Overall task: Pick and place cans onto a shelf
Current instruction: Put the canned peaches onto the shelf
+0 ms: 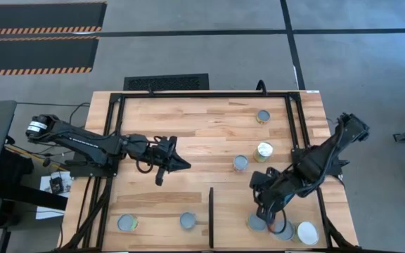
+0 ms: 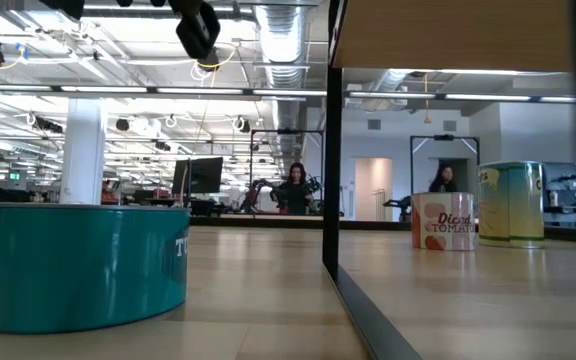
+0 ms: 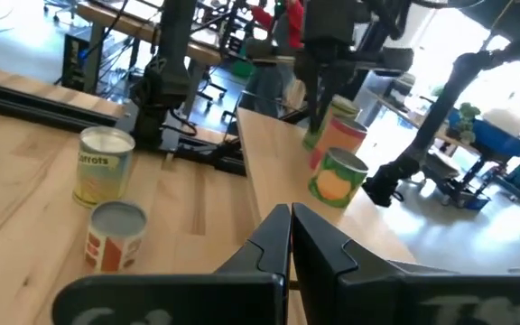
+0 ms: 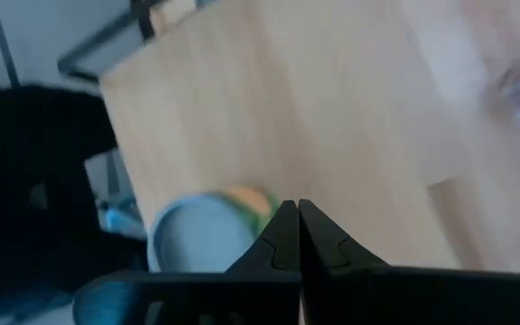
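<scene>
Progress check, judging from the high view.

The shelf point(image 1: 164, 211) is the paler panel at the near edge of the tabletop point(image 1: 209, 133), with the black divider point(image 1: 211, 216) standing along its left side. Two cans still sit left of the divider: one point(image 1: 127, 223) toward the left corner, another point(image 1: 188, 222) just beside the divider. A cluster is near the right corner: a grey-topped can point(image 1: 256, 223), a second one partly hidden under the arm point(image 1: 284, 230), and a wide white-topped one point(image 1: 307, 232). That side counts as placed.

Also still out on the open tabletop: a can near the far edge point(image 1: 263, 117), a white-topped one point(image 1: 264, 150) and a grey-topped one point(image 1: 240, 164) just beside it. So at least five left, I'd say.

Right hand point(image 1: 264, 213) hangs over the near-right cluster, fingers pressed together, nothing held; its wrist view shows a can top just beside the tips. Left hand point(image 1: 166, 163) waits mid-tabletop, fingers together, empty.
</scene>
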Controlling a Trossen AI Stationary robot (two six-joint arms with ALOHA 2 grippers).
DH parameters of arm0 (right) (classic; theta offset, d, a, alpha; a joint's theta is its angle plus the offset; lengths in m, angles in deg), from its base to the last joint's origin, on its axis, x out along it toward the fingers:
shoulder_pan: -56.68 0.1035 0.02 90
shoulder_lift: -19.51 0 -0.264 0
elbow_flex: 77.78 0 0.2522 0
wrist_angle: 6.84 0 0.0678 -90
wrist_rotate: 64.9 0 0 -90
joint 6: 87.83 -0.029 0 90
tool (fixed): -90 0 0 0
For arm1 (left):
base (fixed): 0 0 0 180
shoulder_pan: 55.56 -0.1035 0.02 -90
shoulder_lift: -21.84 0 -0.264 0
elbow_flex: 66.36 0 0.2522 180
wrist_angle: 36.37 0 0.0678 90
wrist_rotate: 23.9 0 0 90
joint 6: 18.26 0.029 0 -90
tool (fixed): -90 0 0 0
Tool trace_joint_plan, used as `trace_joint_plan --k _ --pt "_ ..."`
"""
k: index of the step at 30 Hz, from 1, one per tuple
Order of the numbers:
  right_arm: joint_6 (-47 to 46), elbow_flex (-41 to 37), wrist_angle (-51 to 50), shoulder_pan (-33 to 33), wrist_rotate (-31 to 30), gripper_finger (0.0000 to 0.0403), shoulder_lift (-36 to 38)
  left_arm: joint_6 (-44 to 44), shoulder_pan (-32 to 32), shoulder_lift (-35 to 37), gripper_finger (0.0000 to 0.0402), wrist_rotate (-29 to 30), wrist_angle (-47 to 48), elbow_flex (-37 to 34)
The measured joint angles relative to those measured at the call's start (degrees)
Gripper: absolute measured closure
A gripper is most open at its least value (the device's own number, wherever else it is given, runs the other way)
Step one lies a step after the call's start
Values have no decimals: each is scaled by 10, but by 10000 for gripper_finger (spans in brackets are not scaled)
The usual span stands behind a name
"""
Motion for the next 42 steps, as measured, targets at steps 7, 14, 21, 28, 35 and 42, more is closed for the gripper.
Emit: trace_joint_plan --k 7,14,21,28,35,42 --pt "0 0 13 7 31 398 -30 8 0 0 402 4 3 0" --pt "-4 0 16 3 37 398 -29 9 0 0 401 4 15 0" --pt "-4 0 14 3 37 398 -29 10 0 0 401 4 16 0" --pt "10 0 13 3 60 398 -47 13 0 0 401 4 28 0" --pt "26 0 15 4 108 398 -70 14 0 0 401 4 36 0" --pt "27 0 61 9 117 398 -61 13 0 0 401 4 36 0"
